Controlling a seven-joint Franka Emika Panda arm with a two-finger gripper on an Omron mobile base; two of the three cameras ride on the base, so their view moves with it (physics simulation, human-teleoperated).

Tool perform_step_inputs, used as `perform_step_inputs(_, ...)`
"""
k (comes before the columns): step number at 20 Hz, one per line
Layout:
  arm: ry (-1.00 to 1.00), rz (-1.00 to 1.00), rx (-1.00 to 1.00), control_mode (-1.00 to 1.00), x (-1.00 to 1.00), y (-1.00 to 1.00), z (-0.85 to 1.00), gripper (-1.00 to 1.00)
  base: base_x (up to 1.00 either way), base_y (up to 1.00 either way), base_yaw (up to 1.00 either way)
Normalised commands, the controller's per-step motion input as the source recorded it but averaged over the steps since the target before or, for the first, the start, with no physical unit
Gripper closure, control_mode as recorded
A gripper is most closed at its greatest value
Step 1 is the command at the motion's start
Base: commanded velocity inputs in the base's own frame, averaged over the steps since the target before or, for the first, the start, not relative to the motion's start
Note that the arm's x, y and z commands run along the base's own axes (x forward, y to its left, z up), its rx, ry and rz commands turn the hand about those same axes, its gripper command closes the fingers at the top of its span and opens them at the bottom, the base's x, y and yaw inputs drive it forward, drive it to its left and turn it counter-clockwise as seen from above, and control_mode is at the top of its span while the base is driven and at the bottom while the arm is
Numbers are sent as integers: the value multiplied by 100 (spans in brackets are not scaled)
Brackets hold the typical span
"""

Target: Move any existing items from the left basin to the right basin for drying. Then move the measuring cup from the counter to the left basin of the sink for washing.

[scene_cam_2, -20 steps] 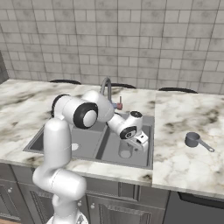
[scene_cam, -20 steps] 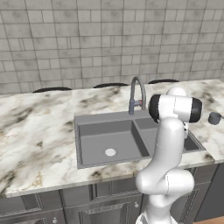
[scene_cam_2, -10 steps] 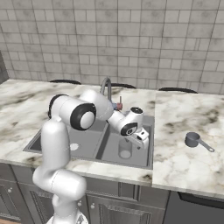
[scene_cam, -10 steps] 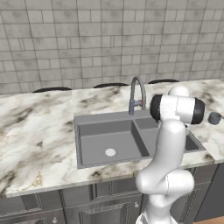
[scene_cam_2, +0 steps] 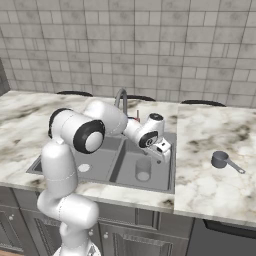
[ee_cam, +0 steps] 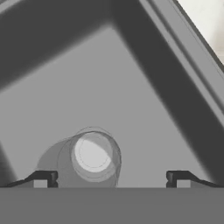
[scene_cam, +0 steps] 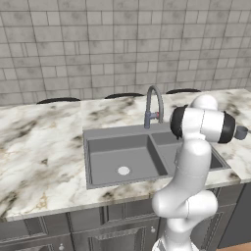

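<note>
The see-through tumbler [scene_cam_2: 143, 169] stands upright on the floor of the narrower right basin [scene_cam_2: 161, 176] of the grey sink. My gripper [scene_cam_2: 161, 152] hangs open just above it and a little to its right, touching nothing. In the hand view the tumbler [ee_cam: 92, 155] sits below and between my spread fingertips [ee_cam: 41, 178], closer to the left one, with a pale round drain showing through it. The wider left basin [scene_cam: 105, 154] holds only its drain [scene_cam: 123, 170]. The dark measuring cup [scene_cam_2: 220, 159] rests on the marble counter [scene_cam_2: 210, 135] to the right of the sink, handle pointing right.
The arched steel faucet [scene_cam: 153, 105] rises behind the divider between the basins. My own arm crosses over the right basin in the left base view and hides little of the measuring cup [scene_cam: 240, 131]. A tiled wall [scene_cam: 98, 49] backs the counter.
The jaws have gone from half closed on the tumbler to wide open, leaving it standing in the right basin. The hand has lifted slightly up and to the right.
</note>
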Motion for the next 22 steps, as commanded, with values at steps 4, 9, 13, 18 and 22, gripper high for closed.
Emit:
perform_step_inputs(4, -2, 0, 0, -100, 0, 0, 38, -100, 0, 0, 0)
perform_step_inputs(9, -2, 0, 0, -100, -1, -2, 31, -100, 0, 0, 0)
perform_step_inputs(13, -2, 0, 0, -100, -4, -11, 25, -100, 0, 0, 0)
perform_step_inputs(18, -2, 0, 0, -100, -5, -18, 24, -100, 0, 0, 0)
perform_step_inputs(22, -2, 0, -1, -100, -4, -19, 25, -100, 0, 0, 0)
